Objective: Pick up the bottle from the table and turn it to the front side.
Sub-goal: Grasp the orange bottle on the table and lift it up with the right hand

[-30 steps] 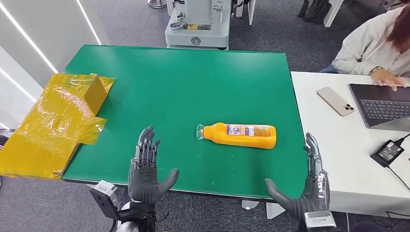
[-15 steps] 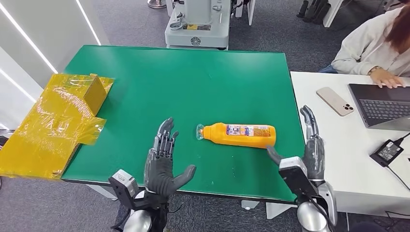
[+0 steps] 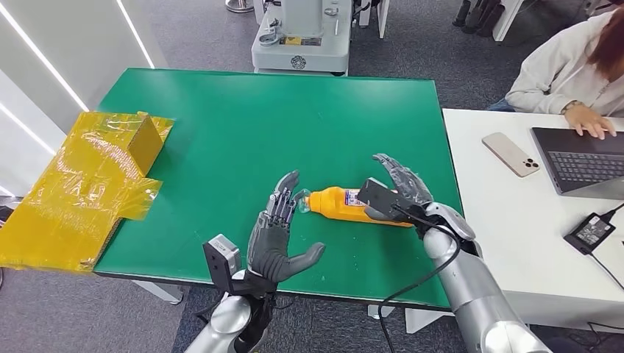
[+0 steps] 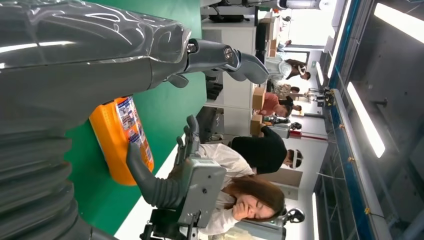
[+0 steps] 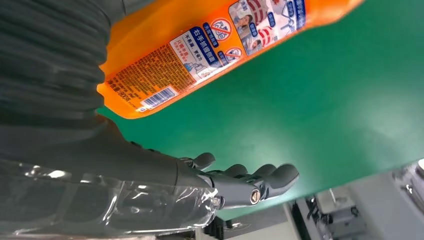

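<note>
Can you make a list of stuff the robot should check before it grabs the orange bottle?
1. Bottle lying flat on the green table, within reach: ok.
2. Right hand over the bottle's base end, fingers spread: ok.
3. Right hand actually holding the bottle: not ok, fingers not closed yet.
4. Left hand open near the clear cap, touching nothing: ok.
5. Space around the bottle for lifting and turning: ok, the yellow box sits far off.
6. Which label faces up, front or back: back.

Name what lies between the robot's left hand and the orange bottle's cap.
Bare green table, by the head view: the left hand hovers open beside the orange bottle, nothing between.
</note>
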Controlling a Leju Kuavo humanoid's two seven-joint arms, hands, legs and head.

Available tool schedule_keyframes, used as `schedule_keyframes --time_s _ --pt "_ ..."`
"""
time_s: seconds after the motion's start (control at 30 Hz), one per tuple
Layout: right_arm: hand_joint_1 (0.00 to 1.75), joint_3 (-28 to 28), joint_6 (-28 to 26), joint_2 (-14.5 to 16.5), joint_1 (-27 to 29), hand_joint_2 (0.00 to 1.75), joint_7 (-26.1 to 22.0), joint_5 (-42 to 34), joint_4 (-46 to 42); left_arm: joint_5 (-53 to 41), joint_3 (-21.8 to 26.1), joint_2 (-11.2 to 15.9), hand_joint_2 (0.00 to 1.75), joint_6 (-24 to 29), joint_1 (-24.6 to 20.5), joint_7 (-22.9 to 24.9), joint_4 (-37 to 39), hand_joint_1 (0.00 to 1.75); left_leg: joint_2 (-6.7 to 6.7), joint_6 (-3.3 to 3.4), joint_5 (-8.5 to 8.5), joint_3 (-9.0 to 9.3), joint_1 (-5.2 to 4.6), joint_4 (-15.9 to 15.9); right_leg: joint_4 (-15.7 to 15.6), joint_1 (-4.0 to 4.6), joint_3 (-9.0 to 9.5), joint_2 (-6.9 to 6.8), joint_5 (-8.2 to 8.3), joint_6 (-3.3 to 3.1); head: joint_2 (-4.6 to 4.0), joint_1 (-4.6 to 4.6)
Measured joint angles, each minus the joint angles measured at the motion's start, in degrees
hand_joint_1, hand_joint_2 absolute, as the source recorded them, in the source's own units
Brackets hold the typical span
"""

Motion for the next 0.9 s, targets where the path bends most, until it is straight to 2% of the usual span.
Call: schedule_keyframes --time_s 0.13,0.33,0.47,0.7,0.73,0.83,0.87,0.9 --pt "0.00 3.0 3.0 -0.5 -3.5 1.75 0.8 1.2 5.7 0.5 -0.5 0.1 1.75 0.0 -0.9 0.0 1.6 0.00 0.02 0.00 -0.01 -0.02 -0.01 0.0 0.0 0.00 -0.01 0.03 0.00 0.00 0.00 0.01" --pt "0.00 8.4 12.8 -1.8 -8.4 1.75 3.5 1.4 12.6 3.3 -1.3 0.1 1.75 0.2 -3.1 0.0 4.8 0.00 0.00 0.01 -0.01 -0.03 -0.01 0.0 0.0 -0.01 -0.01 0.00 0.00 0.01 0.00 0.01" --pt "0.00 12.9 17.3 -3.2 -11.5 1.75 5.8 2.1 15.9 5.6 -1.4 0.2 1.75 0.9 -3.7 -0.3 6.8 0.00 0.01 0.01 -0.01 -0.02 -0.01 0.0 0.0 0.00 0.00 0.01 0.01 0.01 0.00 0.01" --pt "0.00 17.5 21.6 -3.9 -14.6 1.75 7.6 1.6 19.2 7.0 -1.4 0.2 1.75 1.0 -3.8 0.0 7.9 0.00 0.04 0.01 -0.01 -0.02 0.00 0.1 0.0 0.00 -0.02 0.06 0.01 0.01 0.00 0.01" --pt "0.14 18.0 21.7 -3.9 -14.8 1.75 7.8 1.5 19.5 7.1 -1.4 0.2 1.75 1.0 -3.8 0.2 7.9 0.00 0.03 0.01 -0.01 -0.02 0.00 0.0 0.0 0.00 -0.02 0.05 0.01 0.01 0.00 0.01" --pt "1.26 19.6 21.0 -4.0 -14.8 1.75 8.0 1.9 20.2 7.4 -1.4 0.2 1.75 0.9 -3.8 0.2 8.3 0.00 0.03 0.01 -0.01 -0.03 0.00 0.0 0.0 0.01 -0.02 0.05 0.01 0.01 0.00 0.01" --pt "1.56 20.1 20.3 -4.0 -14.8 1.75 7.9 2.1 20.3 7.4 -1.4 0.2 1.75 1.0 -3.8 0.2 8.4 0.00 0.03 0.01 -0.01 -0.03 0.00 0.0 0.0 0.01 -0.02 0.05 0.01 0.01 0.00 0.01" --pt "1.64 20.7 19.6 -4.0 -14.7 1.75 7.8 2.4 20.5 7.5 -1.4 0.2 1.75 1.0 -3.8 0.2 8.6 0.00 0.04 0.01 -0.01 -0.03 0.00 0.0 0.0 0.01 -0.02 0.05 0.01 0.01 0.00 0.01"
